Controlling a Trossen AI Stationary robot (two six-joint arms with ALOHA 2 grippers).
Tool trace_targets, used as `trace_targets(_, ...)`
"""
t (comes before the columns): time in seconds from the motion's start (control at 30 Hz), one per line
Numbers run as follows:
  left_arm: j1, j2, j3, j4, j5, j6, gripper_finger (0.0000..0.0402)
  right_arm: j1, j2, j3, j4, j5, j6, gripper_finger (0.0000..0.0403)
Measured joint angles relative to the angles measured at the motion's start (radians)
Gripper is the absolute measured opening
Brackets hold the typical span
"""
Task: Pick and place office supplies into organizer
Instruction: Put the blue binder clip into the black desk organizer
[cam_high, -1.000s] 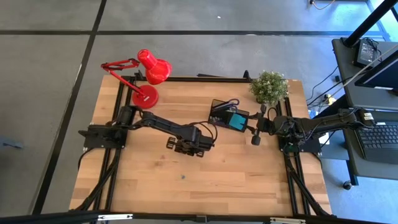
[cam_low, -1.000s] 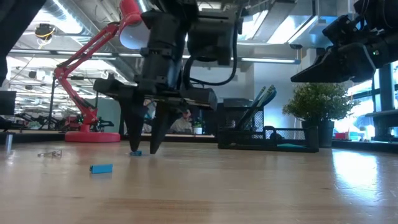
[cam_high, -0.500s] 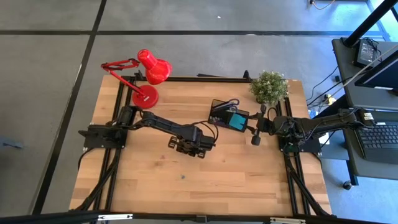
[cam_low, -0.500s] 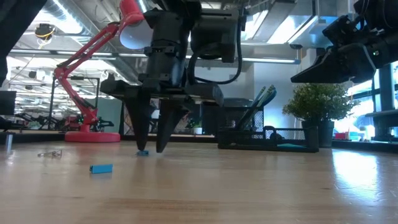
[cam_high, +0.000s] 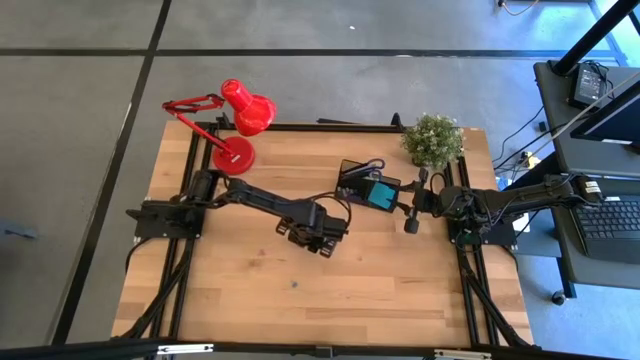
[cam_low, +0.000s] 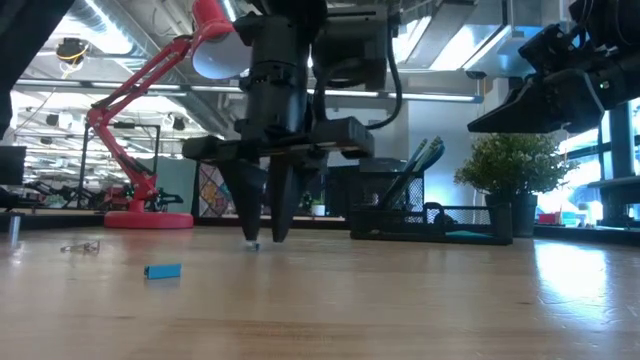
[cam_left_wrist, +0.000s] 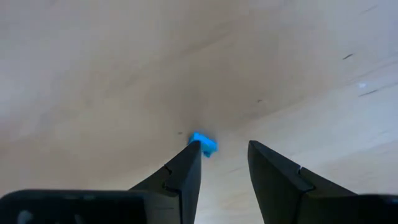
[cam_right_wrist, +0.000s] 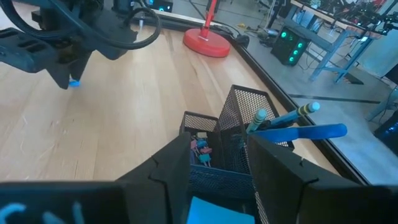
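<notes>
My left gripper (cam_left_wrist: 222, 148) points straight down over the middle of the table (cam_high: 400, 290), open. A tiny blue bit (cam_left_wrist: 204, 144) lies on the wood at the tip of one finger (cam_left_wrist: 191, 154), outside the gap; the low view shows the bit (cam_low: 252, 246) under the fingertips. Another blue bit (cam_low: 162, 271) lies nearer the front edge. The black mesh organizer (cam_high: 362, 184) holds pens, blue-handled scissors (cam_right_wrist: 298, 132) and a teal pad (cam_high: 381, 195). My right gripper (cam_right_wrist: 221, 143) hangs open just right of the organizer, with nothing between its fingers. My left gripper comes from above with one fingertip (cam_left_wrist: 191, 154) right at the blue bit's edge (cam_left_wrist: 198, 140), and that finger hides part of the bit. The bit lies on the table outside the gap. I cannot tell whether the fingertip touches it.
A red desk lamp (cam_high: 240, 120) stands at the far left and a potted plant (cam_high: 433, 140) at the far right. Small metal bits (cam_low: 80, 246) lie to the left on the wood.
My left gripper has gone a little toward the table's right edge and rolled about its downward axis, its fingers staying apart. The tiny blue bit has slid along the table to the right together with the fingertip.
</notes>
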Motion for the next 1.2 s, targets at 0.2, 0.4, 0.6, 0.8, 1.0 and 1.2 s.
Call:
trace_targets(0.2,0.000,-0.032,0.000,-0.001,-0.032,0.025,0.0125,0.000,0.000,0.000,0.000,0.000,0.000,0.0162)
trace_targets(0.4,0.000,-0.043,0.000,-0.005,-0.052,0.160,0.0125,0.000,0.000,0.000,0.000,0.000,0.000,0.0162)
trace_targets(0.6,-0.008,-0.043,0.000,-0.004,-0.080,0.339,0.0125,0.000,0.000,0.000,0.001,0.000,0.003,0.0162)
trace_targets(0.8,-0.015,-0.043,0.000,-0.004,-0.061,0.515,0.0126,0.000,0.000,0.000,0.008,0.000,0.003,0.0162)
trace_targets(1.0,-0.037,-0.043,0.000,-0.002,-0.057,0.700,0.0148,0.000,0.000,0.000,0.006,0.000,0.003,0.0162)
trace_targets(1.2,-0.037,-0.043,0.000,0.000,-0.058,0.706,0.0175,0.000,0.000,0.000,-0.011,0.000,0.003,0.0162)
